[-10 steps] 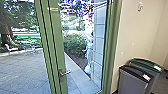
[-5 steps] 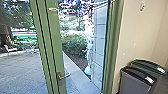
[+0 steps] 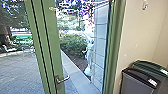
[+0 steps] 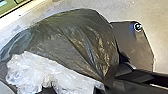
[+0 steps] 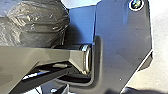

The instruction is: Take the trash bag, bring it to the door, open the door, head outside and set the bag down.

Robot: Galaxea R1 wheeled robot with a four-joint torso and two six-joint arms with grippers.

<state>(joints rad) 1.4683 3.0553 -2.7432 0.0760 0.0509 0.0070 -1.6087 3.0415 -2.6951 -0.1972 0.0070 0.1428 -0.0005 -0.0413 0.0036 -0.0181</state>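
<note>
The green-framed glass door (image 3: 53, 50) stands ahead in the head view, its metal lever handle (image 3: 62, 79) low on the upright. Whether the door is fully closed I cannot tell. Large in the left wrist view is the dark trash bag (image 4: 72, 40), with crumpled clear plastic (image 4: 37, 72) beside it. The bag's folds draw together at my left gripper (image 4: 103, 86), which is shut on it. In the right wrist view the dark bag (image 5: 37, 22) shows beyond the arm's jointed bar; how my right gripper's grip stands I cannot tell.
Two lidded bins, one grey (image 3: 137, 82) and one with a green top (image 3: 150, 66), stand by the beige wall (image 3: 140, 32) on the right. Through the glass are a paved yard (image 3: 17, 70), a hedge (image 3: 73, 45) and a pale upright shape (image 3: 88, 57).
The head camera has moved a little closer to the doorway. Handle and bins appear slightly larger, spread farther apart and lower in the view.
</note>
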